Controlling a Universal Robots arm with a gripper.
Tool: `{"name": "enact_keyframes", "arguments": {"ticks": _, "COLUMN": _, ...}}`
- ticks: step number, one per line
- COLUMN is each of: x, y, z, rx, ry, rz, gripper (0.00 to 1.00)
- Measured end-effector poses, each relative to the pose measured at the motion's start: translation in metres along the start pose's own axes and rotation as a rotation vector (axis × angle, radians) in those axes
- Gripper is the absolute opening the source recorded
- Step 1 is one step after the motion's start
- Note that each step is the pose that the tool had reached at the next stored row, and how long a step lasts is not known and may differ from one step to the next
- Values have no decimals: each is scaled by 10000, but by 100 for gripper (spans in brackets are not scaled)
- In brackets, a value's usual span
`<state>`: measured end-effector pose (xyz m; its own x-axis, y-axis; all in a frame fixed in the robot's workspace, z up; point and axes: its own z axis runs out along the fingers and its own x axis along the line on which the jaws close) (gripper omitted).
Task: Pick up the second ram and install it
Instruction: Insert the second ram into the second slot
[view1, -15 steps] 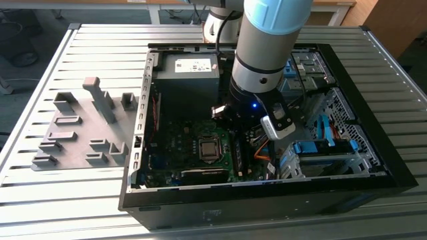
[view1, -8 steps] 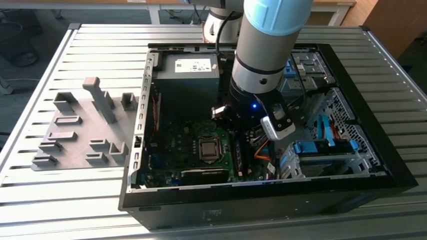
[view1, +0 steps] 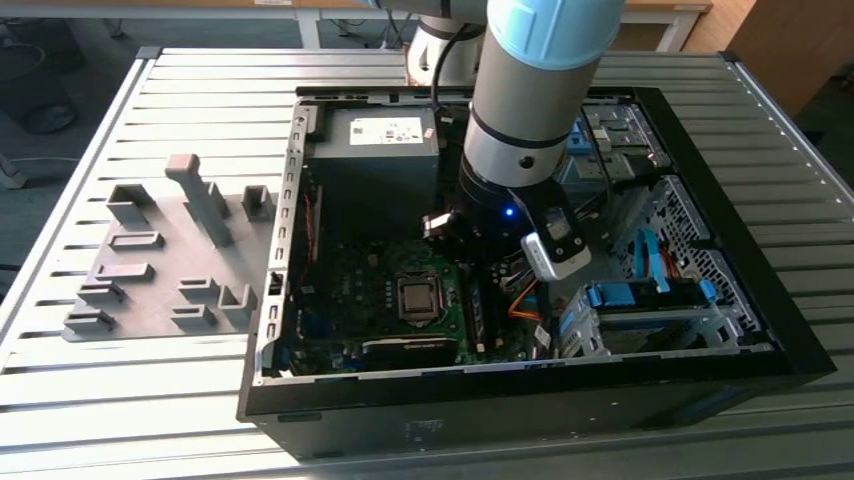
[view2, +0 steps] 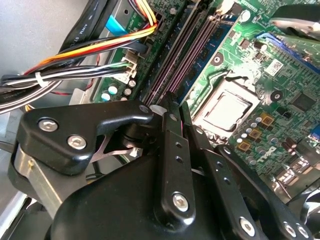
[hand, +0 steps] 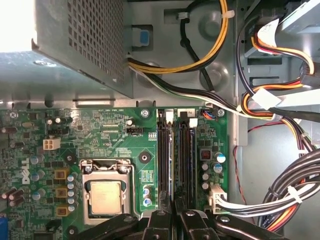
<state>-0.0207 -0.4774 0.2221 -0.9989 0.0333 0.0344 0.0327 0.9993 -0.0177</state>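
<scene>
Glossy blk plastic gripper (view2: 172, 107), ribbed metal table (view1: 134, 400)

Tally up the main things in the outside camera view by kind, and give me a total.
robot arm: 1
open computer case: 1
grey fixture plate: 1
Total: 3

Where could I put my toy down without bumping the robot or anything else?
On the slatted table, in the bare strip in front of the grey fixture blocks, at the exterior view's left of the computer case. Another bare strip lies behind the blocks. Inside the case it is crowded: the arm, the motherboard and bundled cables leave little room.
</scene>
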Motion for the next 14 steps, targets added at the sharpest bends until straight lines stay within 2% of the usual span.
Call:
{"name": "enact_keyframes", "arguments": {"ticks": 6, "x": 0, "y": 3, "z": 1, "rx": 99, "ry": -2, "rz": 13, "gripper": 14}}
{"name": "enact_keyframes", "arguments": {"ticks": 14, "x": 0, "y": 18, "z": 25, "rx": 104, "ry": -3, "rz": 15, "gripper": 14}}
